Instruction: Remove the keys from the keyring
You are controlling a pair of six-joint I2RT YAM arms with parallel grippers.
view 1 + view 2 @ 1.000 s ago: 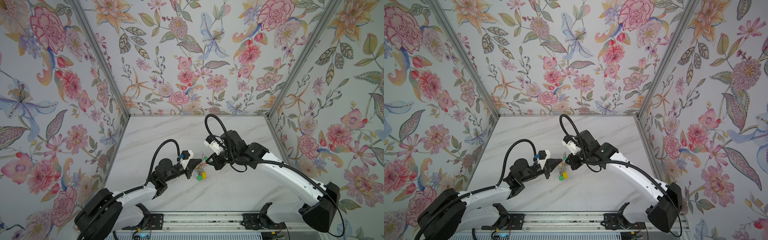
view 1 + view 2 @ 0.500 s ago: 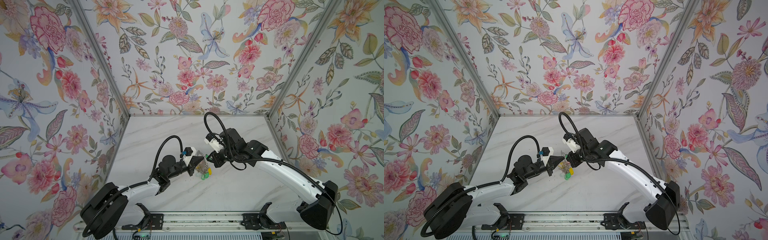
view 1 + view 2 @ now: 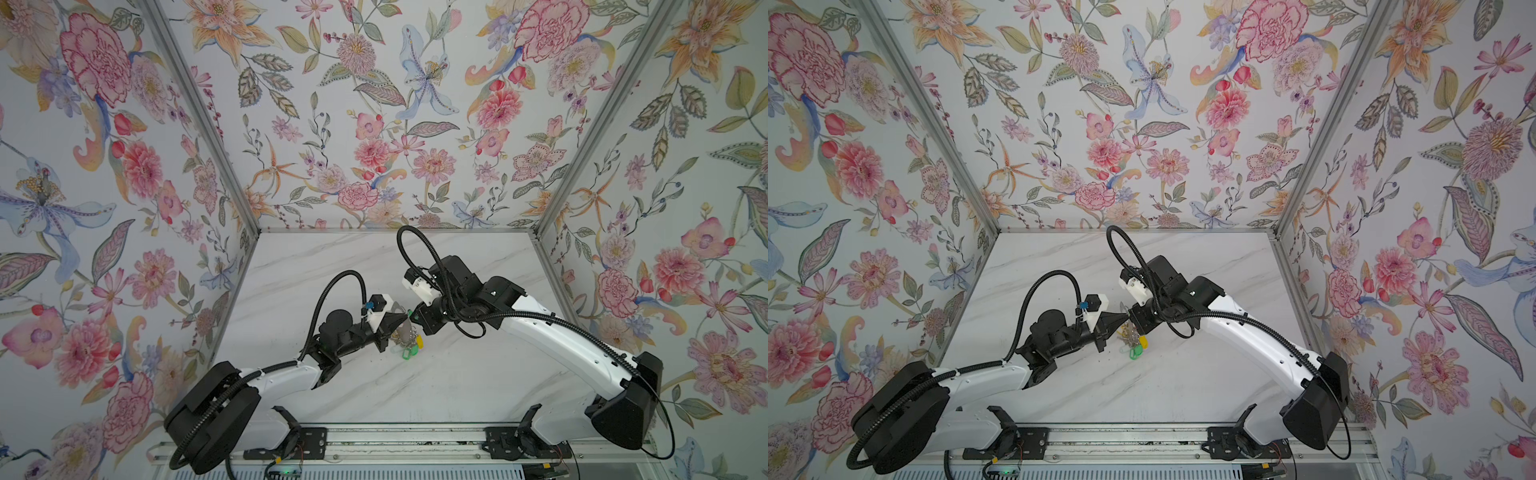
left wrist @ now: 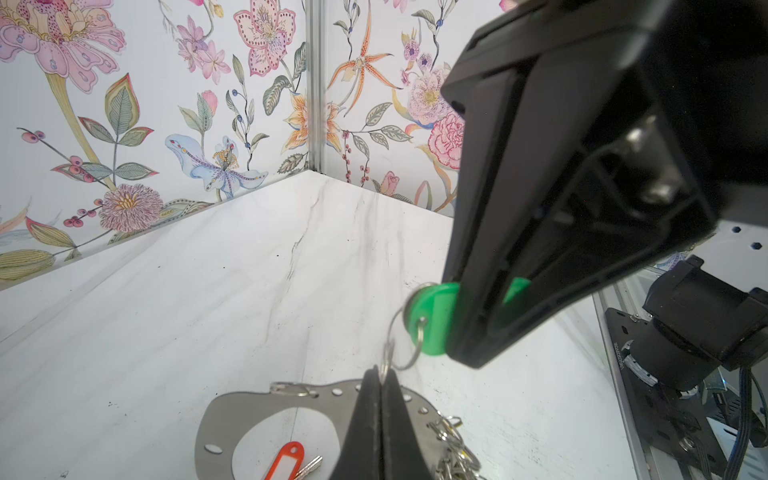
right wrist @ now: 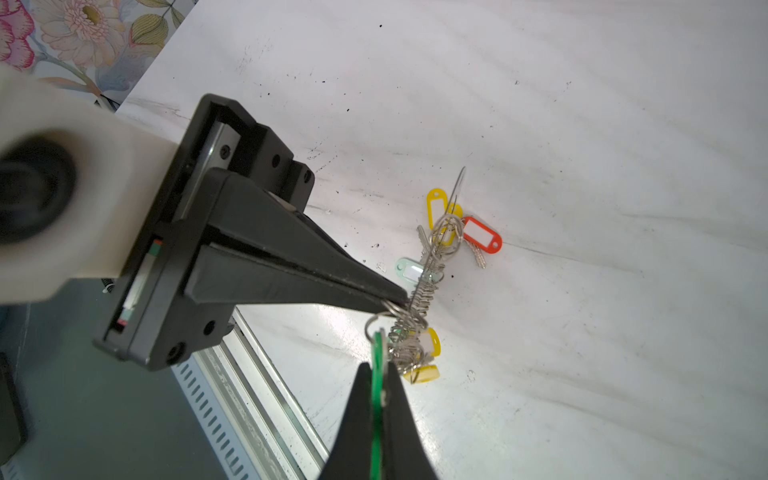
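The keyring [image 4: 232,419], a flat grey hoop, hangs under my left gripper [image 4: 380,374], which is shut on a small wire ring at its rim. That ring links to the ring of a green tag [image 4: 432,316], and my right gripper [image 5: 378,374] is shut on that tag. The two grippers meet tip to tip over mid-table in both top views, left [image 3: 404,320] and right [image 3: 415,323]. From the right wrist the keyring [image 5: 451,199] shows edge-on with keys and tags along it: yellow [image 5: 436,205], red-orange [image 5: 482,235], pale green [image 5: 409,270]. A red-orange tag [image 4: 284,459] shows through the hoop's hole.
The marble table [image 3: 457,374] is closed in by floral walls at the back and both sides. A metal rail [image 3: 395,440] with the arm mounts runs along the front edge. A green tag [image 3: 1136,352] and a yellow one [image 3: 1143,342] dangle low under the grippers.
My left arm has stretched further in, and its gripper has shifted a little to the right and away with the keyring. The right gripper has hardly moved.
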